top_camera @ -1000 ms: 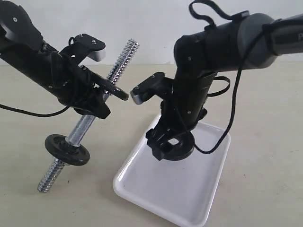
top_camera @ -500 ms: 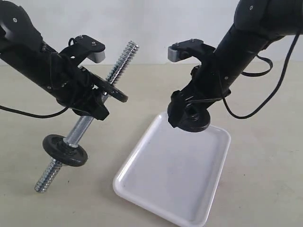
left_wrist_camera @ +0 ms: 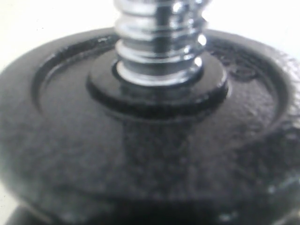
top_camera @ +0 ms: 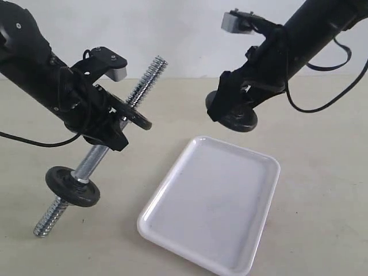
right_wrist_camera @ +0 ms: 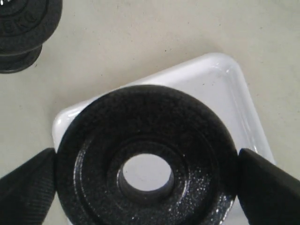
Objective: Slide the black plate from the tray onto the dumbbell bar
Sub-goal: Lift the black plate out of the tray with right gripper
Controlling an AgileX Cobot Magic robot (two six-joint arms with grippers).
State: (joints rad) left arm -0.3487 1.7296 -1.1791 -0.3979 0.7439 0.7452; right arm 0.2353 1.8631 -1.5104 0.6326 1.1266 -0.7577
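My right gripper (top_camera: 232, 111) is shut on the rim of a black plate (top_camera: 237, 119), holding it in the air above the far end of the white tray (top_camera: 214, 202). In the right wrist view the plate (right_wrist_camera: 93, 154) lies flat between both fingers (right_wrist_camera: 26, 187), and the tray (right_wrist_camera: 224, 86) shows through its hole. My left gripper (top_camera: 112, 124) is shut on the smooth middle of the dumbbell bar (top_camera: 145, 79), which is tilted. Two more black plates are on the bar, one against the gripper (top_camera: 134, 117) and one lower (top_camera: 72, 186). The left wrist view shows only that upper plate (left_wrist_camera: 154, 154) and the threads (left_wrist_camera: 159, 42).
The beige table (top_camera: 322, 190) lies around the tray. The bar's lower threaded end (top_camera: 46, 219) hangs near the table at front left. The two plates on the bar (right_wrist_camera: 21, 28) show in a corner of the right wrist view. Black cables hang from both arms.
My right gripper has lifted the black plate off the tray, up and toward the back. The left arm has shifted the bar slightly left and down.
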